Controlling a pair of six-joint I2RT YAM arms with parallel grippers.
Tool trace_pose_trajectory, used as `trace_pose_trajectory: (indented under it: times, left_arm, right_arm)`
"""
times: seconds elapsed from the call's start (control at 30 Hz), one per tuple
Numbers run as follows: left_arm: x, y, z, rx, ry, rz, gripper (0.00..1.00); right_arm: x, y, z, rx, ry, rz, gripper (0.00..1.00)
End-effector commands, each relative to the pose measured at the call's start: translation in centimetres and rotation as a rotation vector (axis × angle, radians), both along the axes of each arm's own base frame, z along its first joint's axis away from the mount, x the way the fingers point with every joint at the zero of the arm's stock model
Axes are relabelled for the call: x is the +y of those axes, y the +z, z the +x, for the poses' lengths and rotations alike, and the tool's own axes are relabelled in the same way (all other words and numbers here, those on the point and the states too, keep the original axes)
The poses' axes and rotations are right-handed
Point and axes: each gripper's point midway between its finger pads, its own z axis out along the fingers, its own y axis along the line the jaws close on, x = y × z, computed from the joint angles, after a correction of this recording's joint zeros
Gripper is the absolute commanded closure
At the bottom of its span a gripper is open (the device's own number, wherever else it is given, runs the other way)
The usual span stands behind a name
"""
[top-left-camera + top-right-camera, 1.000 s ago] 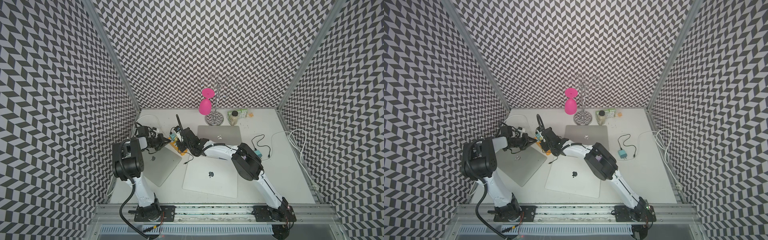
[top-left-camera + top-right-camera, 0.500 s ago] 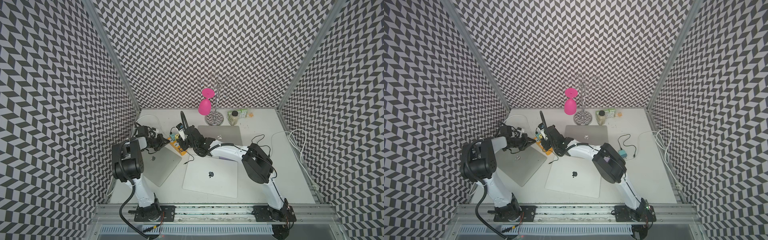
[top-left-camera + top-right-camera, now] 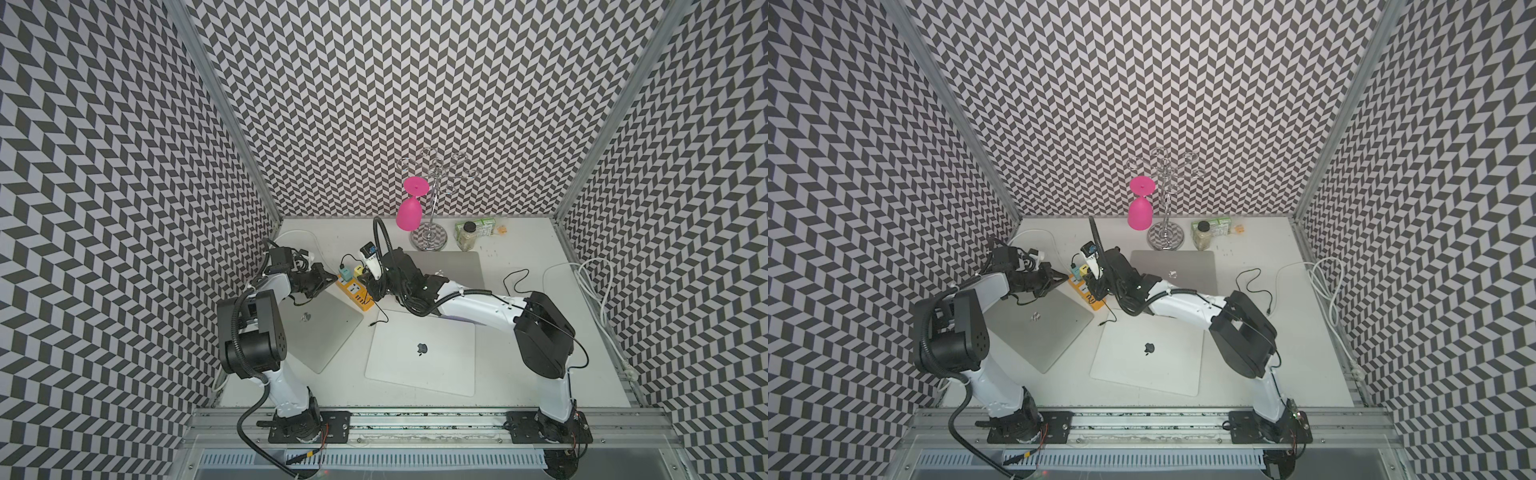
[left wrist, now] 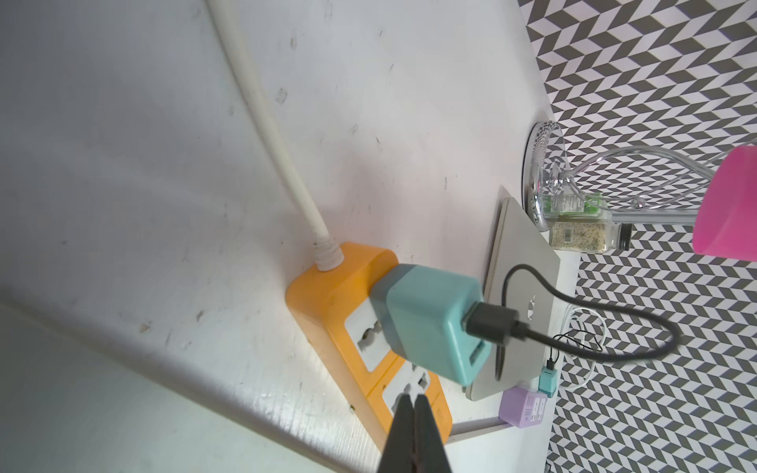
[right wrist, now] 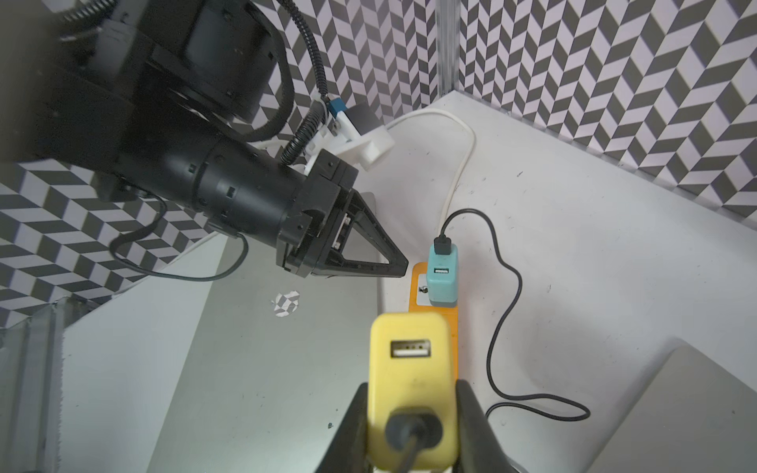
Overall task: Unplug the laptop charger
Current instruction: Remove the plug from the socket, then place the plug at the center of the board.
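My right gripper (image 5: 411,391) is shut on a yellow charger (image 5: 411,368) with a black cable in its end, and holds it above the orange power strip (image 5: 417,286). In both top views the yellow charger (image 3: 358,272) (image 3: 1086,270) is held just above the strip (image 3: 356,293) (image 3: 1087,296). A teal charger (image 4: 434,323) (image 5: 441,282) stays plugged into the strip's far end. The sockets next to it on the strip (image 4: 327,295) stand empty. My left gripper (image 4: 127,399) (image 3: 332,277) is shut, its tips just beside the strip.
Three closed laptops lie around the strip: silver (image 3: 320,328) under my left arm, white (image 3: 422,353) in front, grey (image 3: 453,266) behind my right arm. A chrome rack with a pink glass (image 3: 409,210), a spice jar (image 3: 467,235) and loose white cables (image 3: 590,282) stand further off.
My right arm's elbow has swung to the right and the wrist has tilted up with the yellow charger in the jaws. The left arm has drawn back a little to the left.
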Motion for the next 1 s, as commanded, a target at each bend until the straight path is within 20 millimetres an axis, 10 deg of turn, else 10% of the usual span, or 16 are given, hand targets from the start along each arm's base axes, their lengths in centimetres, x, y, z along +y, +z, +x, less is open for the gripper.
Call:
trace_pose_trajectory:
  times: [0.0,0.33,0.97]
  left_arm:
    - [0.1,1.8,-0.2,-0.025,0.01,0.004,1.0]
    - [-0.2,3.9,-1.1,-0.066,0.009,0.011,1.0]
    - [-0.3,3.5,-1.6,-0.069,0.009,0.014,1.0]
  right_arm:
    - [-0.8,5.2,0.2,-0.104,-0.036,0.057,0.93]
    - [-1.7,7.2,3.9,-0.158,-0.087,-0.015,0.92]
    - [-2.0,-5.9,11.8,0.024,0.017,-0.247,0.92]
